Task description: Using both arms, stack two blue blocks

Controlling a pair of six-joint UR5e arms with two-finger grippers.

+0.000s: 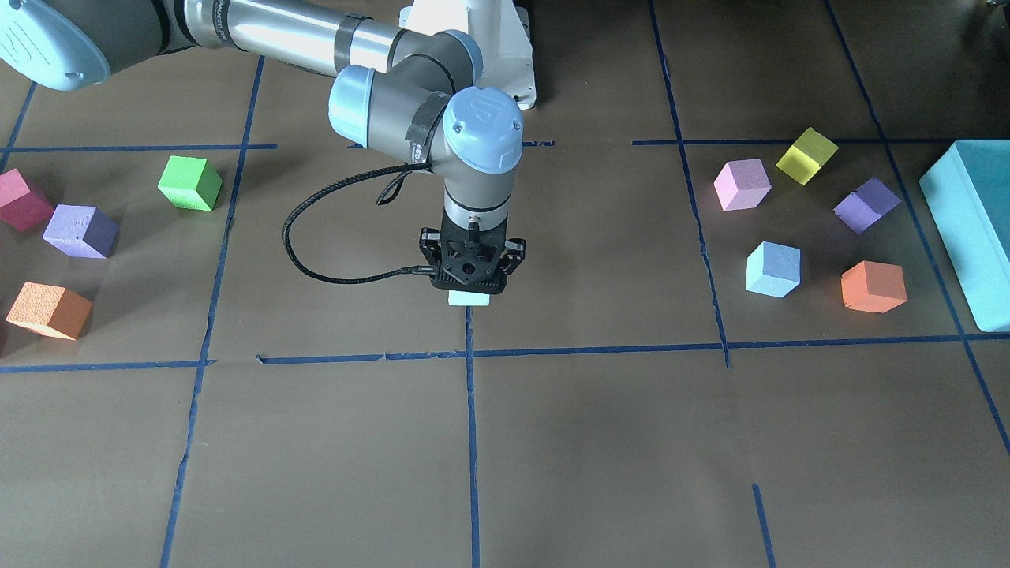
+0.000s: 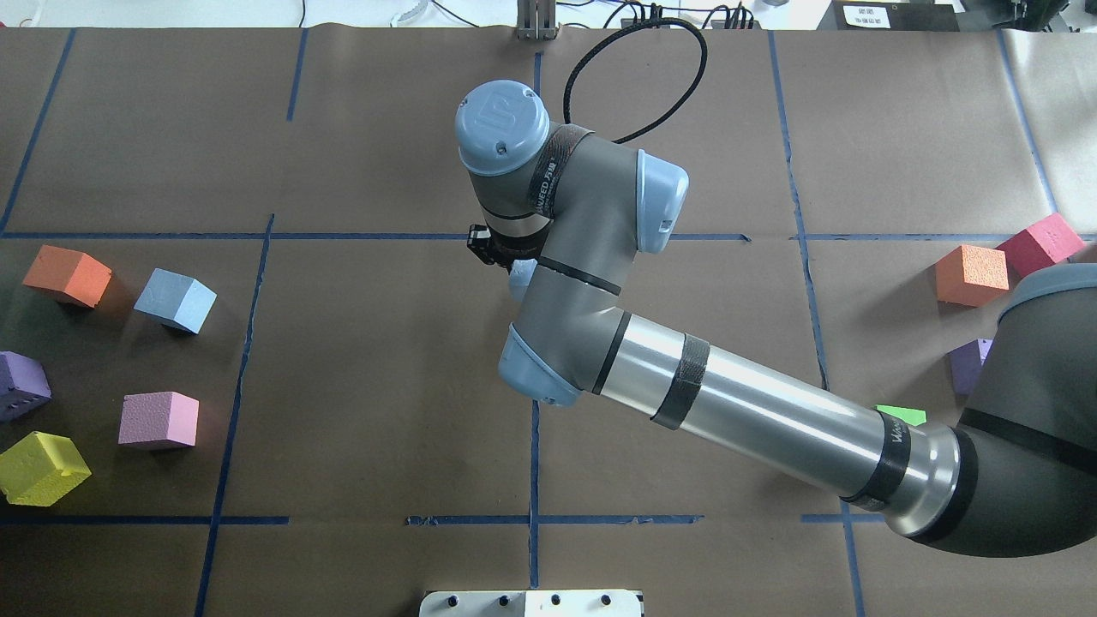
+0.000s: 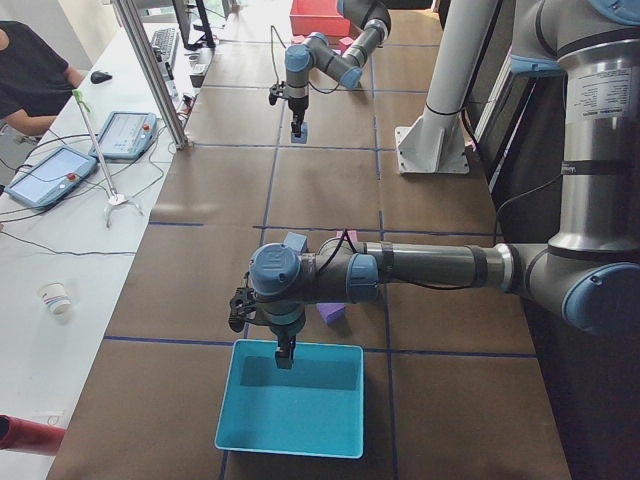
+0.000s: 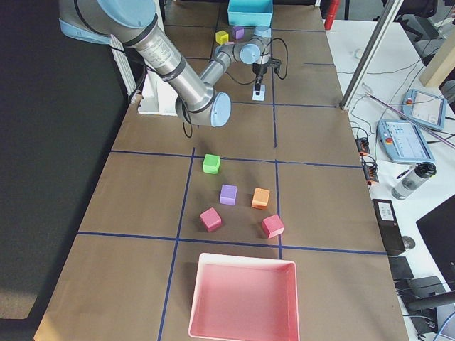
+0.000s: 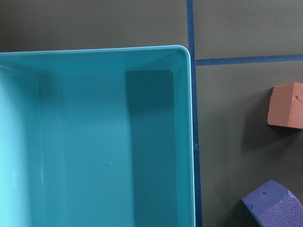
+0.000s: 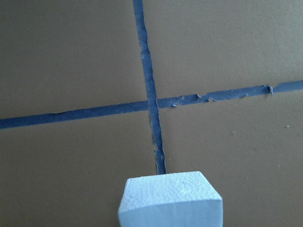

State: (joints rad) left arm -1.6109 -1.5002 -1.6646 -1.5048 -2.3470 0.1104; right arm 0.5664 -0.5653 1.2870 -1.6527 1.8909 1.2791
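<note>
Near the tape cross (image 1: 470, 355), one blue block (image 1: 469, 299) is clamped by the right pincer (image 1: 471, 285); the left pincer's opening cannot be told.

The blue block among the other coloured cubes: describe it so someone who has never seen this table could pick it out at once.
Find the teal bin at the table's end on the robot's left; a cluster of foam cubes lies beside it. The blue block sits next to the orange cube, the cluster's only sky-blue one; its twin is under the right pincer at mid-table.
</note>
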